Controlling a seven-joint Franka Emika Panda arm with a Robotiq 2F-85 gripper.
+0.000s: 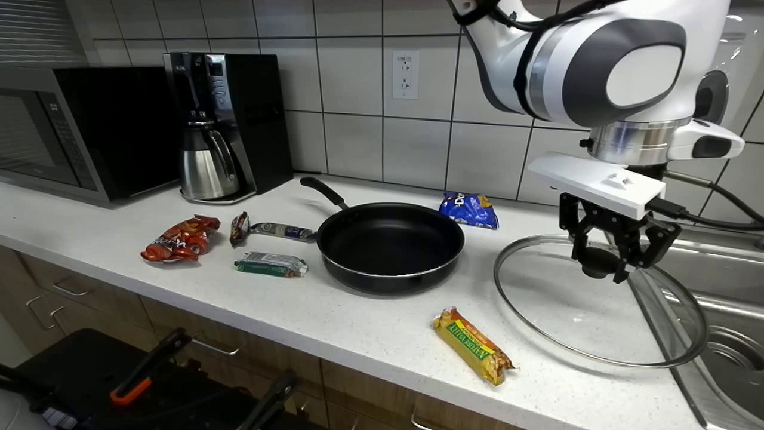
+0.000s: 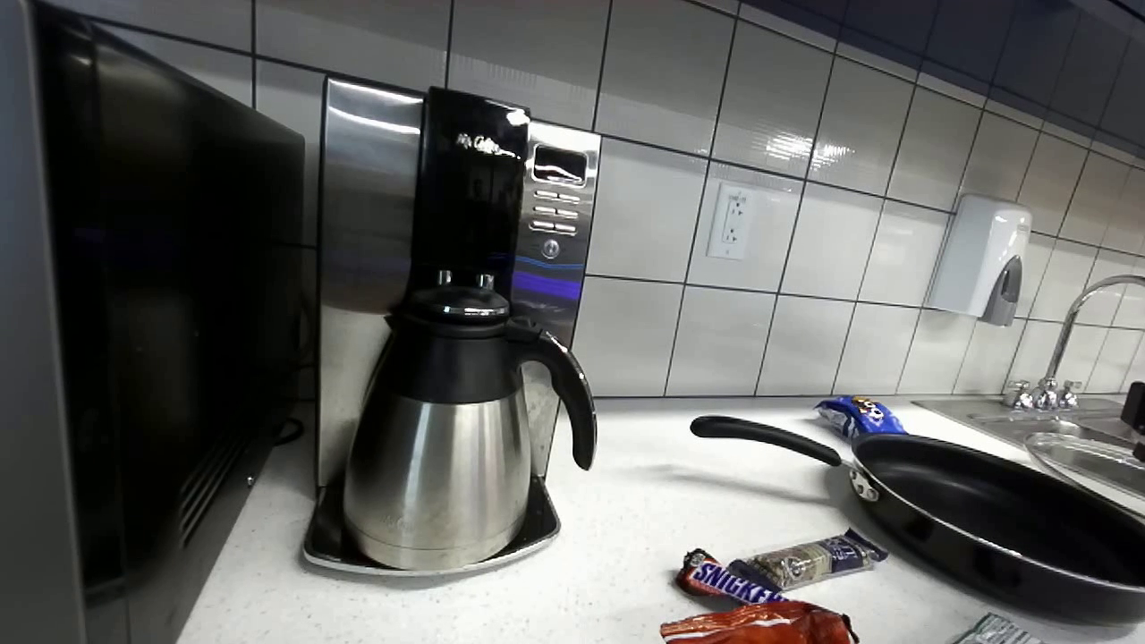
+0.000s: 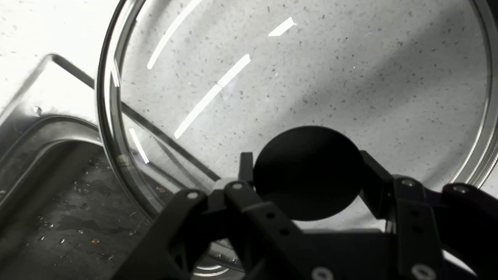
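Black two-fingered gripper (image 1: 601, 263) clamped on round black knob (image 3: 309, 175) of clear glass, metal-rimmed lid (image 1: 561, 307); in exterior view, lid toward three-to-four o'clock from round black frying pan (image 1: 391, 242). Apparent step: holding lid by knob. Next move likely calls for level, steady handling, clear of steel sink (image 1: 731, 283).
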